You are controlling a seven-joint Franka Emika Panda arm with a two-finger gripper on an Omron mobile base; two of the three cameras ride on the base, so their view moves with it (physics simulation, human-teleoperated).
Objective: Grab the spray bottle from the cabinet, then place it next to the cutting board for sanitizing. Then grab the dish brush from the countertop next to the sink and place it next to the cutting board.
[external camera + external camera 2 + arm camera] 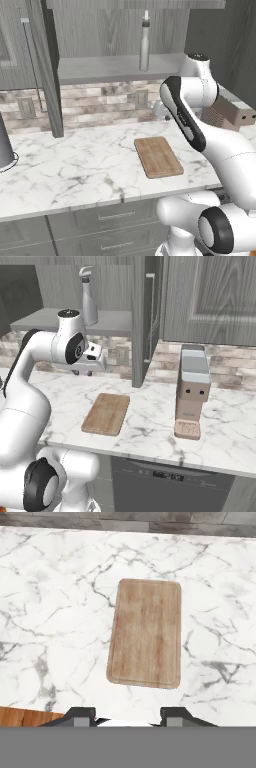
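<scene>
The slim pale grey spray bottle (144,42) (89,298) stands upright on the shelf (100,67) of the open cabinet, whose door (47,65) is swung outward. The cutting board (158,156) (106,413) (146,633) lies flat on the marble countertop (75,160). My gripper (84,372) (127,717) hangs above the counter, below the shelf, pointing down at the board. It is open, with its fingertips (80,714) apart and nothing between them. The dish brush and the sink are out of view.
A tall grey and tan appliance (192,391) (235,114) stands on the counter right of the board. A dark round vessel (4,145) sits at the far left. Grey base drawers (115,217) run under the counter's front edge.
</scene>
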